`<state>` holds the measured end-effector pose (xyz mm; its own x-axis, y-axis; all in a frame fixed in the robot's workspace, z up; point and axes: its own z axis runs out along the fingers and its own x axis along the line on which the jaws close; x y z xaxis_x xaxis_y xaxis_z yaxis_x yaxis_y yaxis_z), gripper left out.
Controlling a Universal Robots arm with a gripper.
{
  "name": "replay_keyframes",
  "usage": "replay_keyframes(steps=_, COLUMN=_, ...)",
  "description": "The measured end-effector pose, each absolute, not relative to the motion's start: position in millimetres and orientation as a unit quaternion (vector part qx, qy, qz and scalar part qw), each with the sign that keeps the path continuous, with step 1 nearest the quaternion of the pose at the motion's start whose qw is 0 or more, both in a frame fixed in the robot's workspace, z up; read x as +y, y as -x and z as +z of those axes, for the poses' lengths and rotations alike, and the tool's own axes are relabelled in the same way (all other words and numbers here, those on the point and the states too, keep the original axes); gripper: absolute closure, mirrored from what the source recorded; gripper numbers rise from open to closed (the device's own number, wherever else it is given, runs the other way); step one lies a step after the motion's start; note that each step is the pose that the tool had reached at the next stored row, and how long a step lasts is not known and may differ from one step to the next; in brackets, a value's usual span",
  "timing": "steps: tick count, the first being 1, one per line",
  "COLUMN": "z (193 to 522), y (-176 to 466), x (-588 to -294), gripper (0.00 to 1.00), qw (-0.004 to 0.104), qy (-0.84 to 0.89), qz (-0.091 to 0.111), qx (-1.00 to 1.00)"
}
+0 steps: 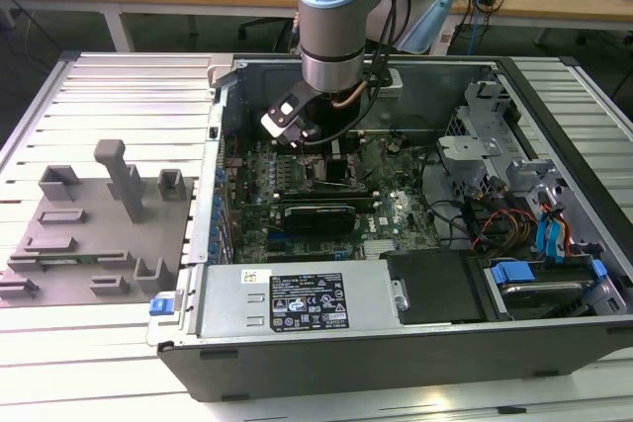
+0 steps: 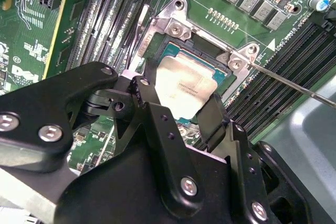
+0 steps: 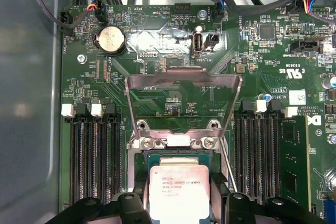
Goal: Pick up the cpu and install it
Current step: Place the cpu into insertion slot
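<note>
the arm [image 1: 336,7] reaches down into the open case [image 1: 297,353], which lies on the slatted counter [image 1: 109,96]. the pincer [image 2: 181,100] is clamped on the cpu [image 2: 184,85]: in both wrist views its two black fingers [image 2: 149,106] press against opposite edges of the chip, whose silver top faces up. the cpu [image 3: 178,190] is right over the socket [image 3: 173,157] on the green board [image 3: 157,45], its edges roughly square with the socket frame. whether it already rests in the socket or hangs just above it cannot be told. the socket's metal plate [image 3: 184,80] stands swung open, and a thin lever [image 2: 289,83] runs out past one corner. black slots [image 3: 94,150] flank the socket on both sides. in the exterior view a black card [image 1: 318,214] lies on the board near the arm. grey blocks [image 1: 99,234] stand on the counter to the exterior view's left of the case, well apart from the pincer.
</note>
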<state>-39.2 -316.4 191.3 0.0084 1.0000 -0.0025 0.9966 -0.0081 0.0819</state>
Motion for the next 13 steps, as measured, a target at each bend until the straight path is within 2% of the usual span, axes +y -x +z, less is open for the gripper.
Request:
replay_keyframes(steps=1, z=191, y=39, x=-316, gripper=0.45, qw=0.030, qy=-0.709, qz=0.028, qx=0.704)
replay_keyframes(steps=2, z=191, y=39, x=-316, gripper=0.39, qw=0.030, qy=-0.709, qz=0.029, qx=0.704)
replay_keyframes(steps=7, z=192, y=39, x=-316, gripper=0.39, qw=0.030, qy=-0.709, qz=0.030, qx=0.704)
replay_keyframes(steps=13, z=209, y=39, x=-316, gripper=0.39, qw=0.030, qy=-0.709, qz=0.029, qx=0.704)
